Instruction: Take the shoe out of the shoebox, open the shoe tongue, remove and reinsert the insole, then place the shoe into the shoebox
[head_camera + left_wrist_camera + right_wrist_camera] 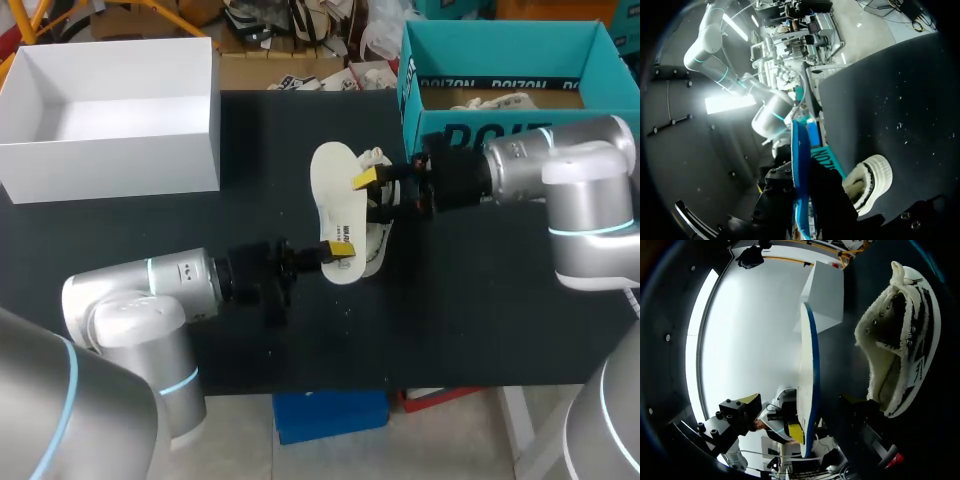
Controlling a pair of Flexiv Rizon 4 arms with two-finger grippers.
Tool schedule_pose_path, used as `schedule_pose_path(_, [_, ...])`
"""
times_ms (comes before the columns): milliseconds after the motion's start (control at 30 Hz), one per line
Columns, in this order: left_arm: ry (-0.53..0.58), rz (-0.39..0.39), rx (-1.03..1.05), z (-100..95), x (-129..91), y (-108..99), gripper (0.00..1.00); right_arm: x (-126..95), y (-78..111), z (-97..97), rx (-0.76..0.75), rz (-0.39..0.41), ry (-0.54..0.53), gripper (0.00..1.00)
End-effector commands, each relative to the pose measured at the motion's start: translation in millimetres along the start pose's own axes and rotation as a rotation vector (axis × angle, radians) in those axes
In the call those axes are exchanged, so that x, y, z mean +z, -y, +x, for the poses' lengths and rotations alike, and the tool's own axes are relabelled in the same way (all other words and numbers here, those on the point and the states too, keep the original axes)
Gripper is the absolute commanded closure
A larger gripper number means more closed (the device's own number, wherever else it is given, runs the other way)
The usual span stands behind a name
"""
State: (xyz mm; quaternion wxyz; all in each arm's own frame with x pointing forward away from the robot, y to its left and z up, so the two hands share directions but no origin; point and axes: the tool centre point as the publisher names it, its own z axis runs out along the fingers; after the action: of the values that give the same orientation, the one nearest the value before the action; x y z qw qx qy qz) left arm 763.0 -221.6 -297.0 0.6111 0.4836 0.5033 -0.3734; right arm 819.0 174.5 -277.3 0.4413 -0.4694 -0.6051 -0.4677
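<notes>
A white insole (335,190) with a blue underside is held up over the black table (150,230), and my left gripper (338,251) is shut on its near end. Seen from the left wrist, the insole (800,165) stands edge-on between that gripper's (802,212) dark fingers. The white fleece-lined shoe (378,240) stands upright on the table just right of the insole. My right gripper (372,197) is open, its fingers straddling the far end of the insole (807,380) without touching it. The shoe (900,340) is beneath the right gripper.
An open teal shoebox (500,120) stands at the back right, behind my right arm. At the back left stands a large open white box (110,150). The table's front edge runs just below my left arm.
</notes>
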Motion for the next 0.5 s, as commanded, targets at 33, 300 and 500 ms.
schedule_pose_path(33, [-0.005, -0.003, 0.002, -0.7, 1.0, 0.7, 1.0, 9.8, -3.2, 2.8, 0.005, 0.019, 0.009, 0.0])
schedule_pose_path(300, [-0.005, -0.003, 0.002, -0.7, 1.0, 0.7, 1.0, 15.9, -3.5, 4.7, 0.025, 0.057, 0.03, 1.0])
schedule_pose_path(500, [-0.005, -0.003, 0.002, -0.7, 1.0, 0.7, 1.0, 15.9, -3.5, 4.7, 0.025, 0.057, 0.03, 1.0])
